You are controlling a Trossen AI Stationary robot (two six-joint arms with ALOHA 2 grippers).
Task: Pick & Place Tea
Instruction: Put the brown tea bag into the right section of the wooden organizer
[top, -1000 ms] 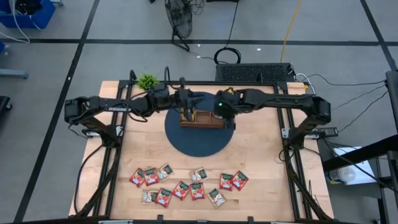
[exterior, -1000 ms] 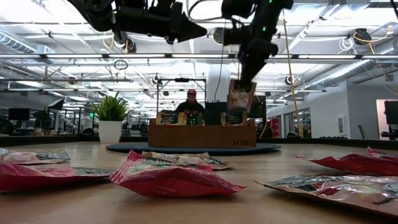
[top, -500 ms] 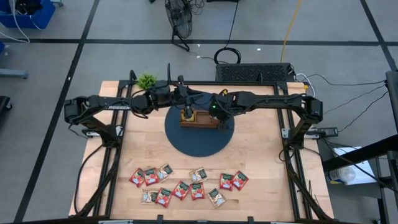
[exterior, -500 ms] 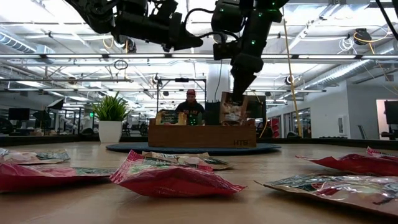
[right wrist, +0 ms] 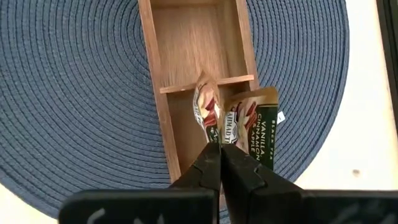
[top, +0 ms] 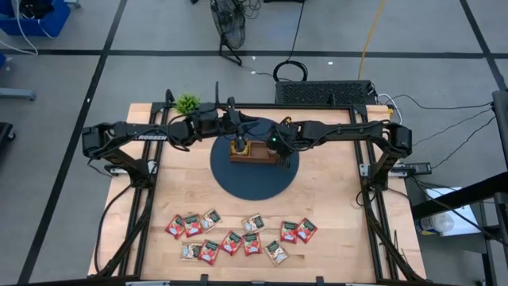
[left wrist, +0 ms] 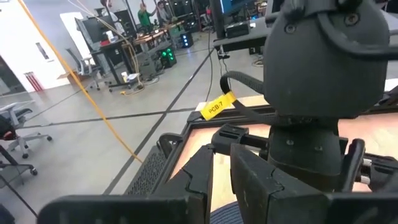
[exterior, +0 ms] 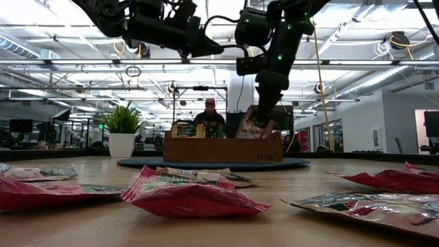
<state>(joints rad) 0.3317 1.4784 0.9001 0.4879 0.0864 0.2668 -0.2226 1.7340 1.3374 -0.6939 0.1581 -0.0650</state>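
My right gripper (right wrist: 221, 163) is shut on a red-and-white tea sachet (right wrist: 207, 111) over the right end compartment of the wooden tray (top: 255, 152). A green-and-gold sachet (right wrist: 255, 124) stands in that compartment, leaning over the tray's long wall. Another sachet (exterior: 184, 129) stands in the tray's left compartment. The tray sits on a round blue mat (top: 252, 181). My left gripper (exterior: 214, 46) hangs level, high above the tray's left end. Several loose sachets (top: 238, 238) lie near the table's near edge. My right gripper pinches the sachet's upper edge (right wrist: 213, 140) between its two fingers, coming from above and slanting down from the table's right. The sachet hangs tilted below the fingers (exterior: 264, 103). Its lower end (right wrist: 204, 84) is down inside the tray, by the divider.
A small potted plant (top: 188, 103) stands at the far left of the table. A black box (top: 325, 92) sits at the far edge. A person (exterior: 210, 115) shows in the room beyond the tray. Bare wood lies between the mat and the loose sachets.
My right gripper has gone down and a little toward the table's left with the sachet. The sachet hung clear above the tray; now its lower end is inside the right compartment and it leans tilted.
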